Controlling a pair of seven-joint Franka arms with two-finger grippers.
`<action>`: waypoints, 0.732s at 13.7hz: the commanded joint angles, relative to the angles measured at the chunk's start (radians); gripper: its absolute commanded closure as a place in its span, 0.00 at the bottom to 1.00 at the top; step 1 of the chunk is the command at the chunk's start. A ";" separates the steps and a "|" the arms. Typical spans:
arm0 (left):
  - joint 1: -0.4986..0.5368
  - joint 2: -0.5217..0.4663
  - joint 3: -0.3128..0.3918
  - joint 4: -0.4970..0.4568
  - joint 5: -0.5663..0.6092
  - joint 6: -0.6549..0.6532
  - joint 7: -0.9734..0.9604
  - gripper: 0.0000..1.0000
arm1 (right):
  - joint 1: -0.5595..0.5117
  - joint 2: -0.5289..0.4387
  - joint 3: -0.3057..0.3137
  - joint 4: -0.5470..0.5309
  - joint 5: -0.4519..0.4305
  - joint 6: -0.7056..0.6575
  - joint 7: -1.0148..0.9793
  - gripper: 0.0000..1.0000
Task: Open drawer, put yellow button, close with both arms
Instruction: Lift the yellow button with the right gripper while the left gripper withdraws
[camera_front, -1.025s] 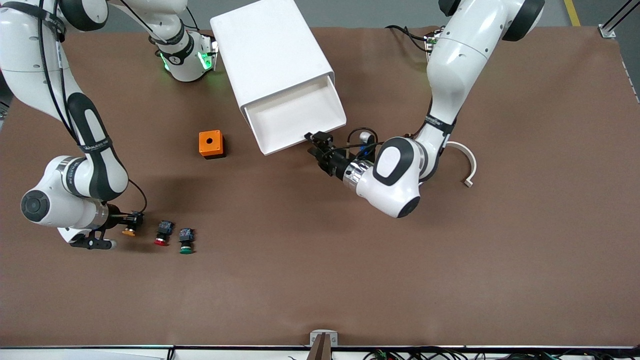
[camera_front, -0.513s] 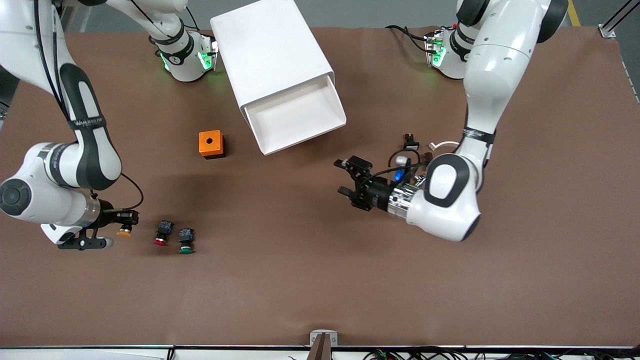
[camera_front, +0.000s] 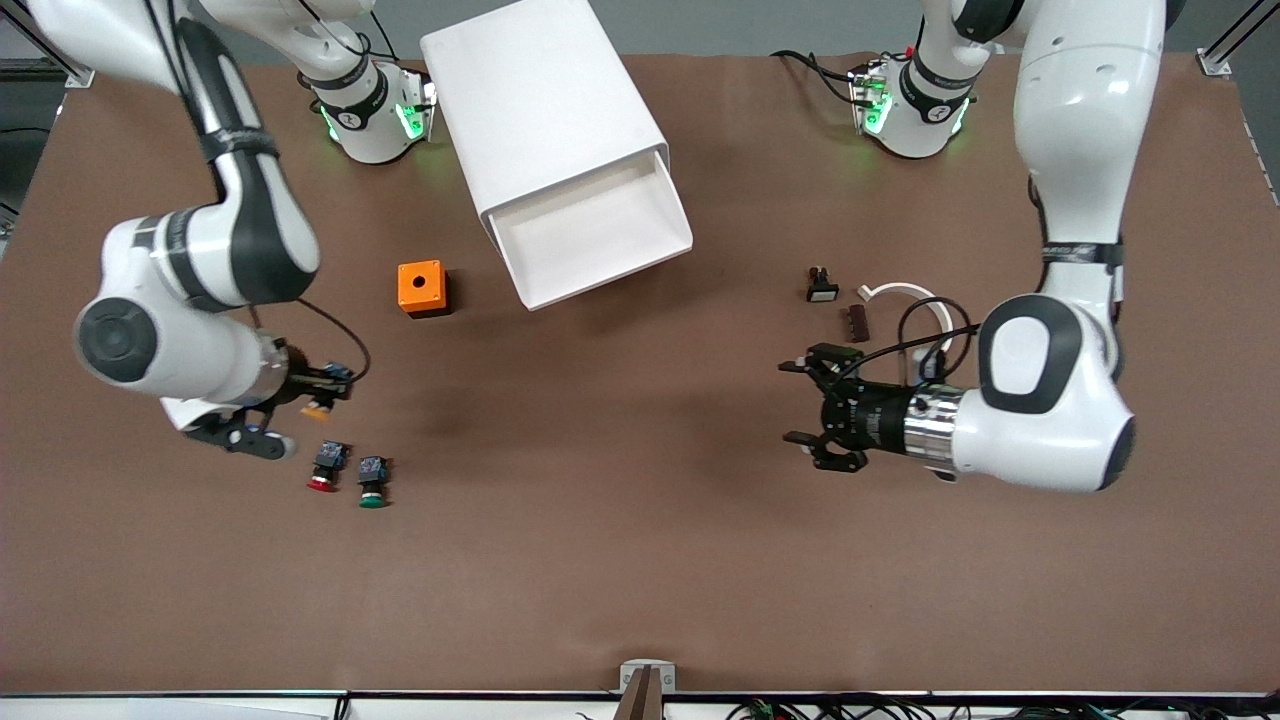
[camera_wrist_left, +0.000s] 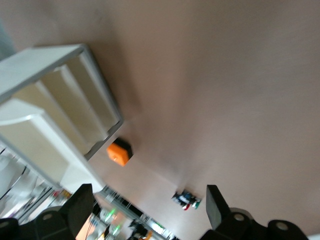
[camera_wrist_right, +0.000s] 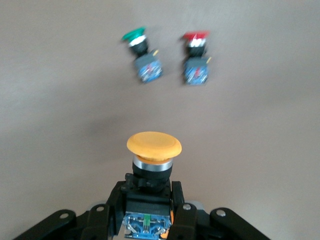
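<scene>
The right pincer (camera_front: 318, 392) hangs at the middle left of the front view, over the brown table (camera_front: 640, 560), pinching the yellow button (camera_front: 316, 408) by its black body; in the right wrist view the cap (camera_wrist_right: 153, 145) points away from the fingers (camera_wrist_right: 183, 220). The left pincer (camera_front: 812, 408) hangs at the middle right of the front view with its two fingers spread wide and nothing between them.

There are three push buttons: the yellow one in the air, and a red-capped button (camera_front: 325, 467) and a green-capped button (camera_front: 371, 481) lying side by side on the table just below it. One white cabinet (camera_front: 545, 120) sits at the upper middle, its drawer (camera_front: 598, 238) pulled out. One orange box (camera_front: 422, 288) stands beside the drawer. Near the left arm lie a small black part (camera_front: 821, 285), a dark strip (camera_front: 857, 323) and a white curved piece (camera_front: 912, 292).
</scene>
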 joint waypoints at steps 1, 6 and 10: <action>-0.012 -0.067 0.025 -0.013 0.133 -0.006 0.139 0.01 | 0.139 -0.074 -0.011 -0.022 0.026 -0.045 0.281 0.99; -0.014 -0.116 0.017 -0.015 0.326 -0.008 0.275 0.01 | 0.330 -0.125 -0.011 -0.024 0.098 -0.047 0.716 0.99; -0.017 -0.161 0.017 -0.016 0.435 -0.008 0.384 0.00 | 0.462 -0.134 -0.012 -0.028 0.106 -0.002 1.036 0.99</action>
